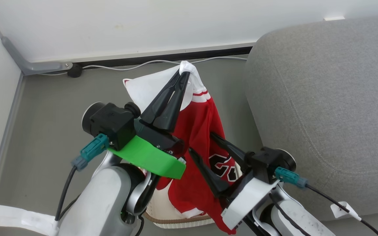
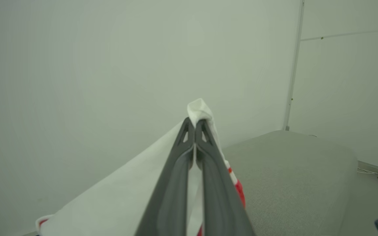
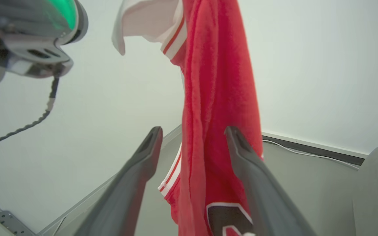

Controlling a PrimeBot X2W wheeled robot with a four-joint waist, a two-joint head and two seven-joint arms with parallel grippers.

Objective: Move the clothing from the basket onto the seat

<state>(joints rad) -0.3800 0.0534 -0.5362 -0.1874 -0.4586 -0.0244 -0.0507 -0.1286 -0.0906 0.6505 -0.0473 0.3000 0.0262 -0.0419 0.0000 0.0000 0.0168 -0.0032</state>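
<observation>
A red jersey-style piece of clothing (image 1: 197, 131) with white trim hangs in the air, lifted by its white edge. My left gripper (image 1: 184, 74) is shut on that white edge (image 2: 201, 109), fingers (image 2: 208, 157) pressed together. My right gripper (image 1: 202, 143) is open lower down, and the hanging red cloth (image 3: 218, 82) falls between its spread fingers (image 3: 241, 147) without being pinched. Under the garment's lower end the cream basket (image 1: 164, 206) with a brown rim peeks out. To the right lies the grey seat (image 1: 323, 98), which also appears past the left gripper (image 2: 290, 170).
A white wall and dark baseboard run behind the grey floor. Along the baseboard lies a white cable (image 1: 143, 64), with a grey bracket (image 1: 28, 67) in the left corner. A white tag (image 1: 343, 209) hangs on my right arm's cable.
</observation>
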